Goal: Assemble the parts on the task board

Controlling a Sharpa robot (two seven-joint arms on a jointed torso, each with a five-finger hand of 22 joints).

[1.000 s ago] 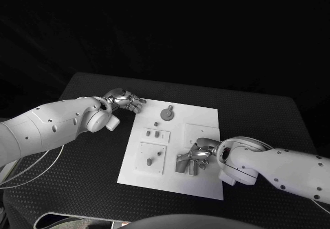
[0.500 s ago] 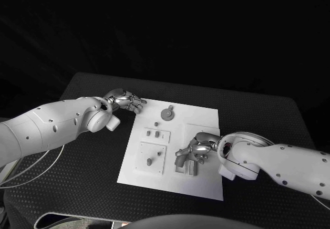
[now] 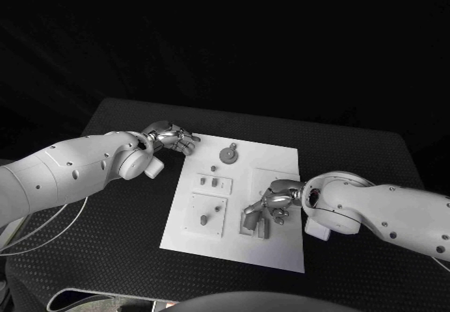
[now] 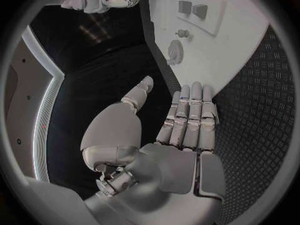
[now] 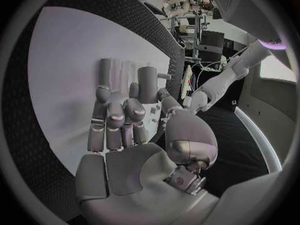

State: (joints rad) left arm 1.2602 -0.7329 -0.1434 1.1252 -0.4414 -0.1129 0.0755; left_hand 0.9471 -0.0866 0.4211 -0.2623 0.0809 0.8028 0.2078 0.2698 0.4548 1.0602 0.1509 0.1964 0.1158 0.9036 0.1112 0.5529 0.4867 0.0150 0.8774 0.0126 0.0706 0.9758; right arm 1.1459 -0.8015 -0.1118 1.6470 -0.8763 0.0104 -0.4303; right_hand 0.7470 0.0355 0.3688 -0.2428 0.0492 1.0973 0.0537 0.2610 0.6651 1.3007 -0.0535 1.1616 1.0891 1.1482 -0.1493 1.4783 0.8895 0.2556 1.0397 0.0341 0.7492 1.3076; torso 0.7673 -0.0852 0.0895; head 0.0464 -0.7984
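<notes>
Since the frame a second back, the right hand (image 3: 271, 205) has shifted slightly up the task board (image 3: 281, 250), and its arm now reaches in from a little higher on the right. It sits low on the board's right half, fingers curled down over a pair of upright grey parts (image 3: 255, 223) — the right wrist view shows a cylinder (image 5: 148, 84) just past its fingertips (image 5: 104, 96), though whether it is actually gripped I cannot tell. The left hand (image 3: 171, 138) has not moved: it rests on the black table (image 3: 112, 214) just off the board's upper left corner, fingers straight and pressed together, holding nothing. A round grey disc (image 3: 228, 155) lies near the board's top edge, and small grey pieces (image 3: 214, 182) stand in the left-side plates.
</notes>
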